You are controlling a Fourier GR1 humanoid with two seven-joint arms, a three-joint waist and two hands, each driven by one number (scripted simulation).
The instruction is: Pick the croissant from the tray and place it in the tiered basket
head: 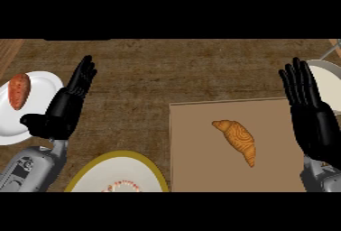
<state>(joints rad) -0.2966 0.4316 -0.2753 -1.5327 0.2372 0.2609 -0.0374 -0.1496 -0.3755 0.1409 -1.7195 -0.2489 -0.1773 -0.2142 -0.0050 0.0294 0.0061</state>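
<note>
Croissant (237, 138): golden-brown, ridged crescent, lying near tray (196, 153) centre. Right hand (311, 113) over tray's right edge, fingers straight; left hand (66, 106) likewise, empty.

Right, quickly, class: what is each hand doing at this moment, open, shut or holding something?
Left hand: open, fingers straight, holding nothing.
Right hand: open, fingers straight, holding nothing.

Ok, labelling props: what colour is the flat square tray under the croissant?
The flat tray is plain brown, best in head view.
</note>
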